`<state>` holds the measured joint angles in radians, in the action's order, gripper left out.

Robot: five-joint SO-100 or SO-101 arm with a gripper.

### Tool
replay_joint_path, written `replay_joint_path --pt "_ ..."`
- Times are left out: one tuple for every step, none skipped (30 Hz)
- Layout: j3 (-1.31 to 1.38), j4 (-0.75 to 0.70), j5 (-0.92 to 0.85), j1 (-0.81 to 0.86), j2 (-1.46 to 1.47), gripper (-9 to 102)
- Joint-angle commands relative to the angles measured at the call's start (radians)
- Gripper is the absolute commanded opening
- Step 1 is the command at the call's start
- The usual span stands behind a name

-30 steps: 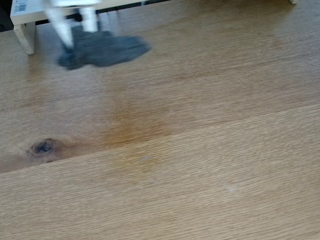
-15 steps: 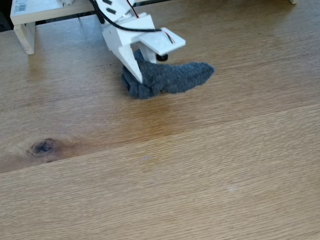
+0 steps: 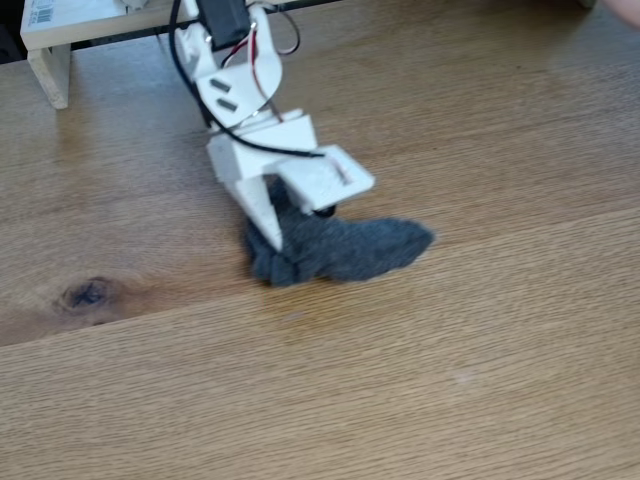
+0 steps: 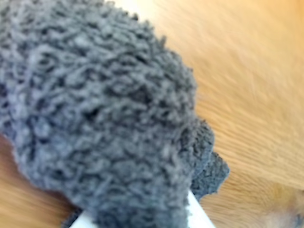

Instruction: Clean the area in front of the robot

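The robot (image 3: 240, 90), a white arm with a black servo and red and black wires, reaches down from the top of the fixed view. Its gripper (image 3: 290, 228) is shut on a fuzzy dark grey cloth (image 3: 345, 250), which is pressed flat on the area (image 3: 450, 380), a light-oak surface. The cloth trails to the right of the fingers, just above the plank seam. In the wrist view the cloth (image 4: 95, 109) is very close and blurred over the wood (image 4: 256, 71), and a white fingertip (image 4: 197, 219) pokes out under it.
A pale raised wooden shelf (image 3: 60, 25) with a barcode sticker stands at the top left, on a leg (image 3: 48, 75). A dark knot (image 3: 85, 294) marks the wood at the left. Bare wood spreads across the front and right.
The arm has dragged the cloth from the top left by the shelf down and right toward the middle of the surface; the cloth now covers the faint amber patch.
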<state>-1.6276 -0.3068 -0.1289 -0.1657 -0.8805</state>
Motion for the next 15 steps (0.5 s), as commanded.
replay_joint_path --pt "0.127 0.025 -0.106 0.094 0.014 0" --pt "0.129 0.040 -0.133 0.110 0.029 0" --pt "0.129 0.066 -0.169 0.127 0.048 0" --pt "0.129 0.095 -0.209 0.143 0.067 0" --pt "0.129 0.127 -0.242 0.156 0.084 0" --pt "0.129 0.158 -0.276 0.166 0.101 0" --pt "0.129 0.183 -0.304 0.175 0.114 0" --pt "0.129 0.198 -0.318 0.179 0.120 0" --pt "0.129 0.207 -0.325 0.179 0.124 0" --pt "0.129 0.209 -0.322 0.173 0.124 0" --pt "0.129 0.206 -0.307 0.163 0.123 0" --pt "0.129 0.193 -0.288 0.147 0.118 0" --pt "0.129 0.176 -0.268 0.129 0.110 0" --pt "0.129 0.164 -0.244 0.109 0.103 0" --pt "0.129 0.153 -0.218 0.089 0.095 0"
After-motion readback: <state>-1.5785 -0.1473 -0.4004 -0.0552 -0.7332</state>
